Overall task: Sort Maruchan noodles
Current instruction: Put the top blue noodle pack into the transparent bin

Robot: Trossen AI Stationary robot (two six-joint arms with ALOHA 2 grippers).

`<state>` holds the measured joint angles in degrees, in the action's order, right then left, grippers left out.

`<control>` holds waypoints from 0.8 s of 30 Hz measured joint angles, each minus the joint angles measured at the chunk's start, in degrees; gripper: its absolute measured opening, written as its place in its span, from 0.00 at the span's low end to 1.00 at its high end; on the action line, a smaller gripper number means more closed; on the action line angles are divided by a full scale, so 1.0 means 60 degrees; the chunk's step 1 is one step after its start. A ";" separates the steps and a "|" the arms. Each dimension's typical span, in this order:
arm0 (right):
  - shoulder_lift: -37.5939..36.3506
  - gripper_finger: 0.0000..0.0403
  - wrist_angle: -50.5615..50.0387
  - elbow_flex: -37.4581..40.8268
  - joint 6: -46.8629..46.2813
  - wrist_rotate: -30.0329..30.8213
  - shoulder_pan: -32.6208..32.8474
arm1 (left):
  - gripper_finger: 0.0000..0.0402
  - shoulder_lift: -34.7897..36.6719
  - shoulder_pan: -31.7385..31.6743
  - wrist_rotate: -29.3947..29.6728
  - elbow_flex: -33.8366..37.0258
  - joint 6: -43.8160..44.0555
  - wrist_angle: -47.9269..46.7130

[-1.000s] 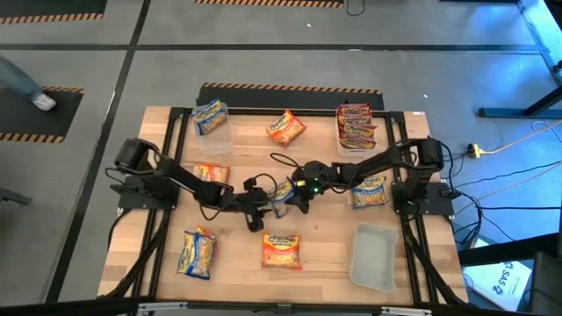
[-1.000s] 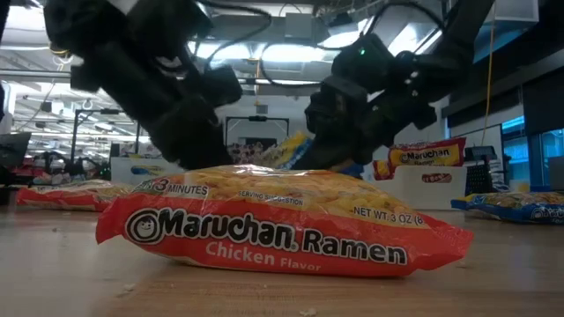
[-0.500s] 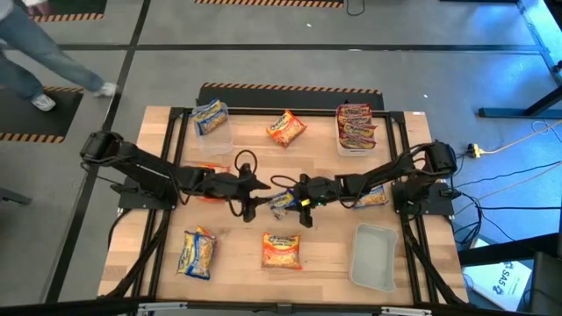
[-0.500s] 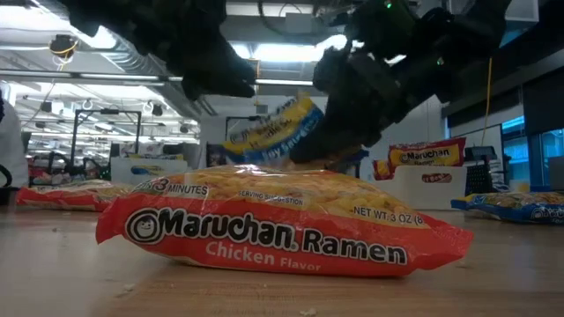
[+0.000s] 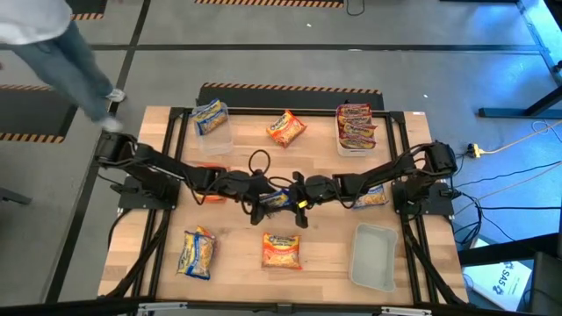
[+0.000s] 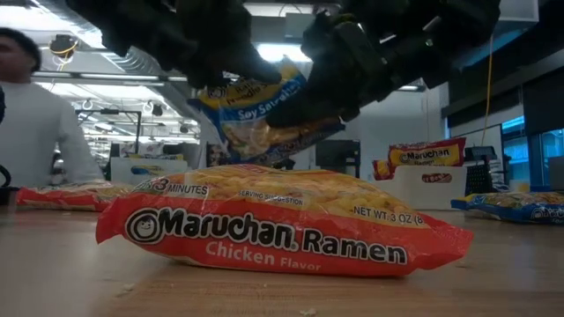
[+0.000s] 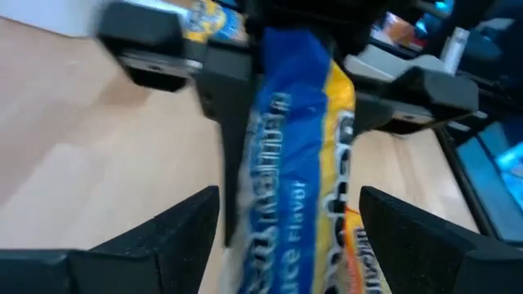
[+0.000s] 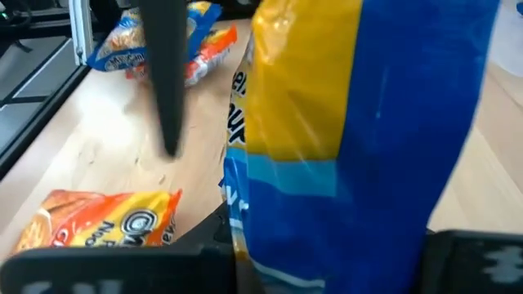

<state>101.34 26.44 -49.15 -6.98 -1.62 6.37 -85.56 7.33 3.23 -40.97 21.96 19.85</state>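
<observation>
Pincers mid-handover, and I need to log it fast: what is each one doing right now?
Left pincer: open, fingers either side of the blue-and-yellow packet, not gripping it.
Right pincer: shut on the blue-and-yellow packet, holding it above the table.

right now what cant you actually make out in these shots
- High view: the blue-and-yellow packet at mid-table is mostly covered by the right gripper and left gripper.
- Left wrist view: the packet's print is blurred; its lower end is cut off by the picture's edge.
- Right wrist view: the packet fills much of the picture, hiding the table behind it.
- Low view: the orange Chicken Flavor packet blocks the table behind it.
</observation>
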 joint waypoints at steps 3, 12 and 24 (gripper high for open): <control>0.0000 0.26 -0.0091 -0.0093 0.0000 -0.0182 0.0000 | 0.72 -0.0218 0.0011 -0.0148 -0.0252 0.0000 -0.0030; 0.0007 0.27 -0.0135 -0.0138 -0.0015 -0.0409 0.0007 | 0.55 -0.0244 -0.0114 0.0080 -0.0680 -0.0258 -0.1246; 0.0007 0.42 -0.0048 -0.0120 -0.0273 -0.0197 0.0000 | 0.30 -0.0236 -0.0175 0.0006 -0.0685 -0.0514 -0.1208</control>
<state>101.38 26.16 -49.87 -8.62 -2.80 6.37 -86.98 6.28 3.27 -45.08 18.87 12.60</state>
